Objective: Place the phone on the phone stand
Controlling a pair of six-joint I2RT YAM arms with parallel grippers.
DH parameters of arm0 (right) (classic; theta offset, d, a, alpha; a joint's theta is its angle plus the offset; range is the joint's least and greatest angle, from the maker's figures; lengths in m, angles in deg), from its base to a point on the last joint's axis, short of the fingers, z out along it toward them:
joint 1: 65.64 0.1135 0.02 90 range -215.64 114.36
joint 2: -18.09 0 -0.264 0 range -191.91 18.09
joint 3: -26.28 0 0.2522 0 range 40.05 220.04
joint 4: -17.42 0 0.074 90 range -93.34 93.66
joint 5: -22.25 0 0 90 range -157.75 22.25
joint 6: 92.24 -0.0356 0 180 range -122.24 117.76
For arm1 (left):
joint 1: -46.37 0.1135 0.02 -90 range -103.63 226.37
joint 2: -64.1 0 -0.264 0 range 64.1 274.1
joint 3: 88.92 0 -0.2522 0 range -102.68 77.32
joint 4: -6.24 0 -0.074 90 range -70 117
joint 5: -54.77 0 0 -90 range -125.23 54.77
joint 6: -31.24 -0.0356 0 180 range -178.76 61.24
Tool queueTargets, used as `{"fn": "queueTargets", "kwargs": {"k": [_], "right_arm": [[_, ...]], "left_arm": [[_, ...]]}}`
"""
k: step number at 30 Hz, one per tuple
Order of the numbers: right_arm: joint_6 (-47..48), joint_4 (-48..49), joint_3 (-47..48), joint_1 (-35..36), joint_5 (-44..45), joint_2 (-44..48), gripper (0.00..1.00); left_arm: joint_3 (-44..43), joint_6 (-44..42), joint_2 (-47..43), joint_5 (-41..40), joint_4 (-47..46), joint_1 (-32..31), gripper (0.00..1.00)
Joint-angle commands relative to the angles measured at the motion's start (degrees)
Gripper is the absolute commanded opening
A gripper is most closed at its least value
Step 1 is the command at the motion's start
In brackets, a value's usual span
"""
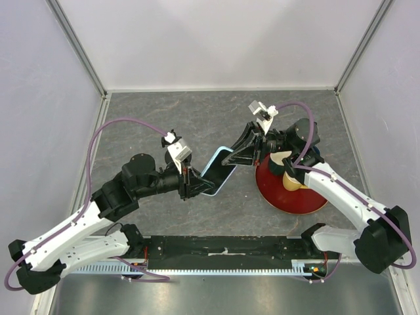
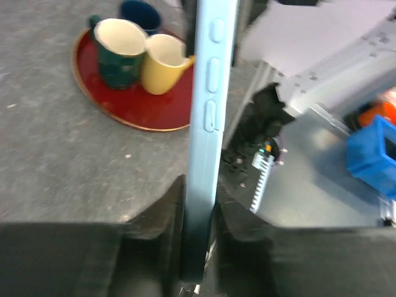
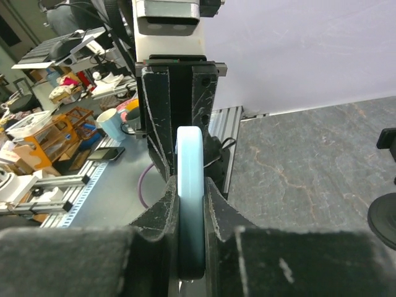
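The phone (image 1: 218,172), with a pale blue rim and a dark screen, hangs above the table between both arms. My left gripper (image 1: 193,184) is opening around its lower left end, and my right gripper (image 1: 239,154) is shut on its upper right end. In the left wrist view the phone's (image 2: 210,93) buttoned edge stands upright between my left gripper's (image 2: 199,204) jaws. In the right wrist view the phone's (image 3: 190,154) rounded end sits pinched in my right gripper (image 3: 190,198). What looks like the phone stand (image 3: 383,213), a black disc cut off by the frame's right edge, is hidden in the top view.
A round red tray (image 1: 289,193) lies on the grey mat under my right arm. It carries a green mug (image 2: 117,52), a yellow mug (image 2: 162,65) and a dark blue mug (image 2: 141,13). White walls close in the back and sides.
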Motion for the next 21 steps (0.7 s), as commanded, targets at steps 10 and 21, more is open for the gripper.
{"fn": "queueTargets", "kwargs": {"k": [10,21], "right_arm": [[21.9,-30.5,6.1,0.5,38.5,3.1,0.0],[26.4,-35.7,6.8,0.2,46.8,2.9,0.0]], "left_arm": [[-8.0,13.3,0.5,-55.0,20.6,0.3,0.64],[-2.9,4.2,9.7,-48.4,17.4,18.3,0.61]]}}
